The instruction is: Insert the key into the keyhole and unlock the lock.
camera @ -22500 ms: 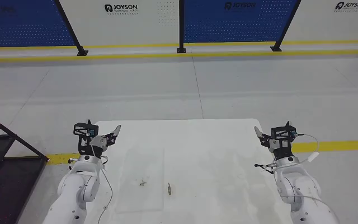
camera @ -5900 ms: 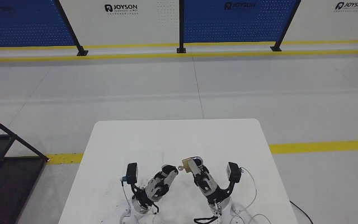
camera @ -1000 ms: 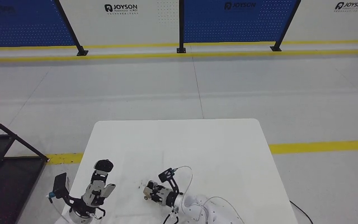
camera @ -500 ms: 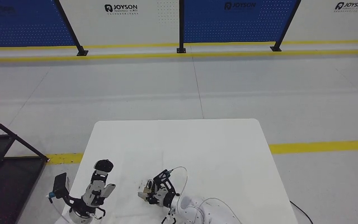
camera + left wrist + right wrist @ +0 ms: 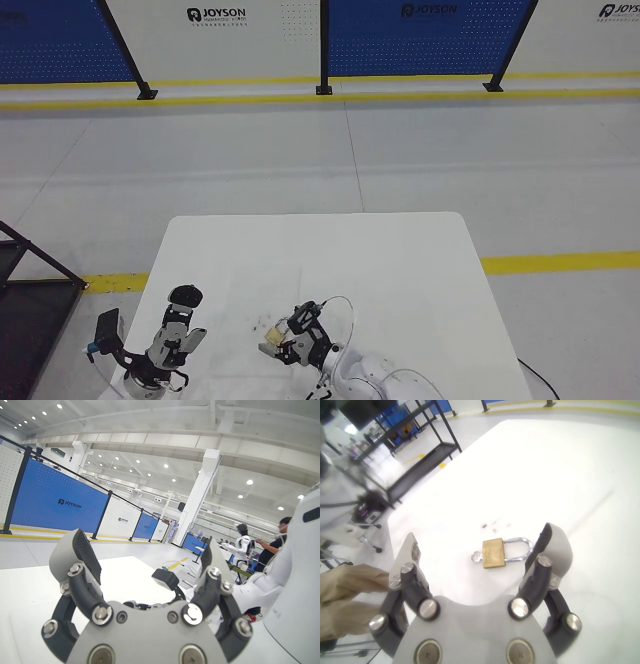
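Fingers of the right gripper [image 5: 478, 535] gape wide, empty, beside the lock [image 5: 493, 553] lying flat on the surface [image 5: 520, 475], lower centre in the top view. The right wrist view shows the key [image 5: 476, 557] touching its base. The left gripper [image 5: 143, 538] is raised, fingers spread, empty.

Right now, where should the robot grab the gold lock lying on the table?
Probably its brass body, from straight above, pinching the two bare side edges. It lies flat on the table; the key sticks out of one end and the shackle out of the other, so only the bare side edges are free.
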